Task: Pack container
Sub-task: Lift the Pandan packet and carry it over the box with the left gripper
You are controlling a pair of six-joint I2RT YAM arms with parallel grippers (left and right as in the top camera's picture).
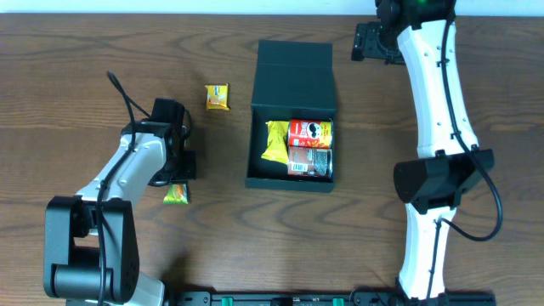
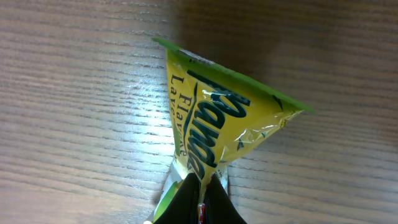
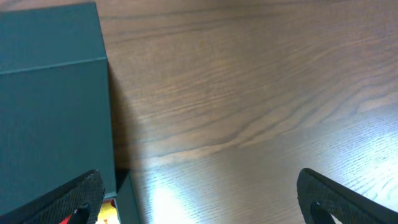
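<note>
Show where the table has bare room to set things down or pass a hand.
Bare wood lies between the container and the right arm, and in front of the container. The far-left corner is bare. Crowded: the container's inside, filled by cans and a yellow packet, and around the left arm, jaws pinching a green-yellow packet.

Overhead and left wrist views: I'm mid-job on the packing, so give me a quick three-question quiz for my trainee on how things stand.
1. True or false: the container has its lid shut.
2. What is the left gripper pinching? A) a red can B) the green-yellow packet C) nothing
3. Fill in: ___ snack packets are outside the container.

Key:
1. False. The flap is folded back and the contents show.
2. B. The gripper pinches it across its middle.
3. Two: the green-yellow packet and the yellow packet.
</note>
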